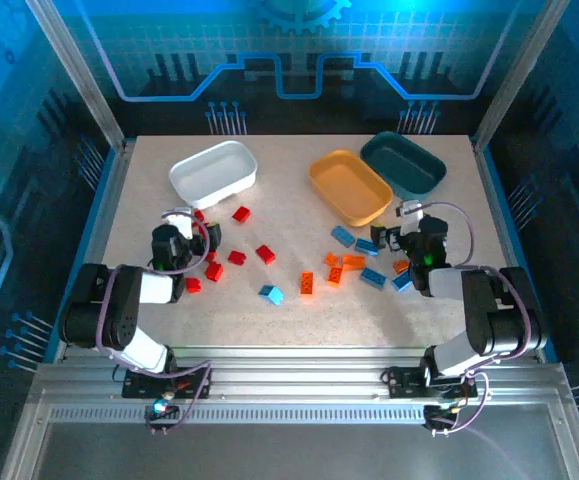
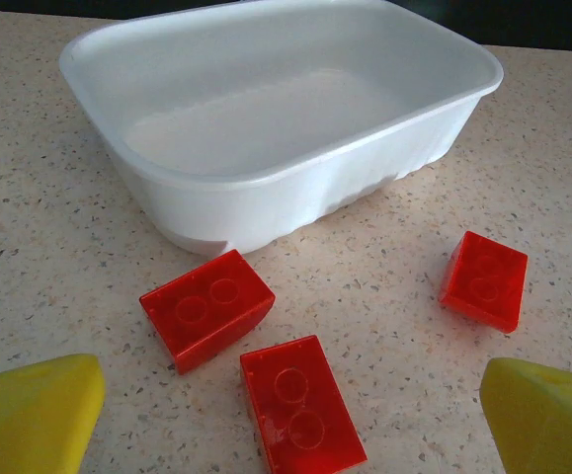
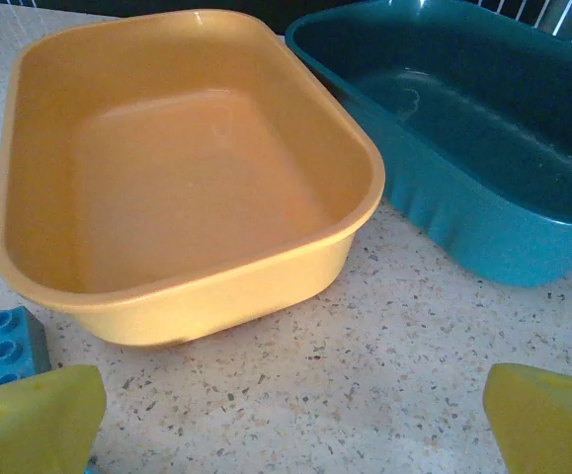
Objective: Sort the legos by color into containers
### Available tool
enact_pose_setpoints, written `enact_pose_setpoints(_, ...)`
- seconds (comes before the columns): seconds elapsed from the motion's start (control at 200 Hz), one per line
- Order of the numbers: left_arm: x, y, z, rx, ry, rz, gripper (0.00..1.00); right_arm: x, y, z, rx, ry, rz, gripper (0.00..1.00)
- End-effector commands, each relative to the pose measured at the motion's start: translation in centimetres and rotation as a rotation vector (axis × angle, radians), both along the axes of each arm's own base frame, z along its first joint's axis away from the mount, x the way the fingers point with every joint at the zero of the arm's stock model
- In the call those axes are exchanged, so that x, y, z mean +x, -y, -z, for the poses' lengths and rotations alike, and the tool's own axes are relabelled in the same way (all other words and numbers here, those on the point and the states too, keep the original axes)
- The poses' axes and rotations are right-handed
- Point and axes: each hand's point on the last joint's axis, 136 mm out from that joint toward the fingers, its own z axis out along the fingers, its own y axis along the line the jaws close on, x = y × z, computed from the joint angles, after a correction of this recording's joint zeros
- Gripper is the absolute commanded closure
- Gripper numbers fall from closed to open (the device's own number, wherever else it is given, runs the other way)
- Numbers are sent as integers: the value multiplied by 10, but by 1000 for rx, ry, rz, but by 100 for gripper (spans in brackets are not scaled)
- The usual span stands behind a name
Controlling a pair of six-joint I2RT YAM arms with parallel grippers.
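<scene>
Three containers stand at the back: a white tub (image 1: 214, 170), a yellow-orange tub (image 1: 349, 186) and a dark teal tub (image 1: 403, 163), all empty. Red legos (image 1: 265, 253) lie left of centre, orange legos (image 1: 334, 275) and light blue legos (image 1: 373, 276) right of centre. My left gripper (image 1: 184, 235) is open low over the table, with a red brick (image 2: 300, 415) between its yellow fingertips (image 2: 29, 415); two more red bricks (image 2: 206, 308) (image 2: 483, 279) lie before the white tub (image 2: 216, 217). My right gripper (image 1: 409, 235) is open over bare table (image 3: 295, 415), facing the yellow-orange tub (image 3: 216, 296) and the teal tub (image 3: 483, 237).
A single light blue brick (image 1: 271, 294) lies near the table's middle, and another (image 3: 4, 346) sits by my right gripper's left finger. Metal frame posts (image 1: 89, 90) and raised side rails bound the speckled table (image 1: 299, 330). Both arm bases stand at the near edge.
</scene>
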Motion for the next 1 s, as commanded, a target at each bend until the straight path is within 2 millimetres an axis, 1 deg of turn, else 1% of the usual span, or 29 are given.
enact_pose_setpoints(0.0,6,1,-11,-14,33,19,1,-2,0,-1,0,4,-11,0)
enact_pose_setpoints(0.365,5,6,-11,-12,36,45,1,-2,0,-1,0,4,-11,0)
enact_pose_setpoints(0.995,5,5,-12,-12,37,43,1,-2,0,-1,0,4,-11,0)
